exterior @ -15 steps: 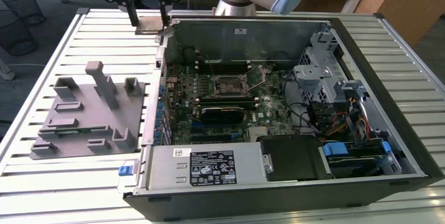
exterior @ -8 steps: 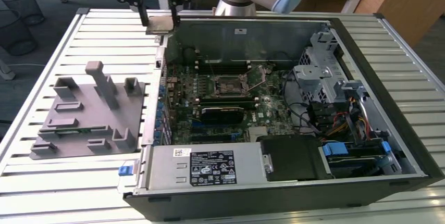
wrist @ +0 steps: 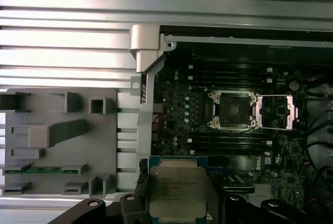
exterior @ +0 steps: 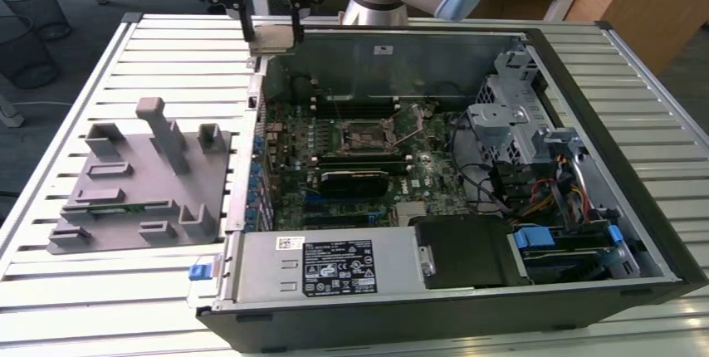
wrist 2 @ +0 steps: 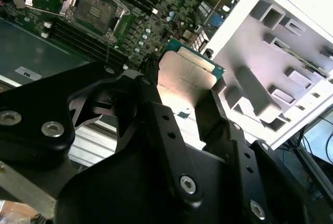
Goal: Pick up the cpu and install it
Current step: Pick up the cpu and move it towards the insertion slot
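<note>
Gripper (exterior: pixel 269 29) clamped on the cpu (exterior: pixel 274 41), fingers (wrist 2: pixel 156 104) against two opposite edges; chip held aloft in the upper centre-left of the exterior view, over the corner of the open computer case (exterior: pixel 653 232); silvery plate faces both wrist views; socket (wrist: pixel 232 110) open, well apart from the chip; grey fixture (exterior: pixel 144 183) at the exterior view's left.

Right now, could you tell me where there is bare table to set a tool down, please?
The table is bare between the grey fixture and its far edge, and in front of the fixture. Inside the computer case it is crowded; the gripper holds the cpu.
</note>
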Controlling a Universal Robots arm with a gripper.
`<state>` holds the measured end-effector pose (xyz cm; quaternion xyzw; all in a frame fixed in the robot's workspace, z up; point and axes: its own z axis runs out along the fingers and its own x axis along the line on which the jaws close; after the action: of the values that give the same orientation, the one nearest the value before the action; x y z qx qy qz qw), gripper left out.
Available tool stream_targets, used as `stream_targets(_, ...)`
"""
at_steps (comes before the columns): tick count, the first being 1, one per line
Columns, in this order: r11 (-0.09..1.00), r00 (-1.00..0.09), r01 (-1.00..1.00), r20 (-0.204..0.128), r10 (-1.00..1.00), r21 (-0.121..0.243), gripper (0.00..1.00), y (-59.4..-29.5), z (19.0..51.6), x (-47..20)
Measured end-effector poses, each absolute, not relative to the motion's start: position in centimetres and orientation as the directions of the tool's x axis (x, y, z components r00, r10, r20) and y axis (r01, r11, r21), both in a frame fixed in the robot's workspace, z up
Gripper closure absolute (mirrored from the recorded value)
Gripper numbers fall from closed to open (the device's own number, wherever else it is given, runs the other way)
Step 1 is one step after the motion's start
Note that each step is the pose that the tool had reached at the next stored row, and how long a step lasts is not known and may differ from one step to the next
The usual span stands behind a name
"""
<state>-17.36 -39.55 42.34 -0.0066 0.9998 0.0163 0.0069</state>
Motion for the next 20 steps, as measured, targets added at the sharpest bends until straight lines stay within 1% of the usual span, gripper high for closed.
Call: stream_targets(20,0.999,-1.000,-0.013,-0.014,-0.013,0.033,0.47,-39.3,42.1,-13.0)
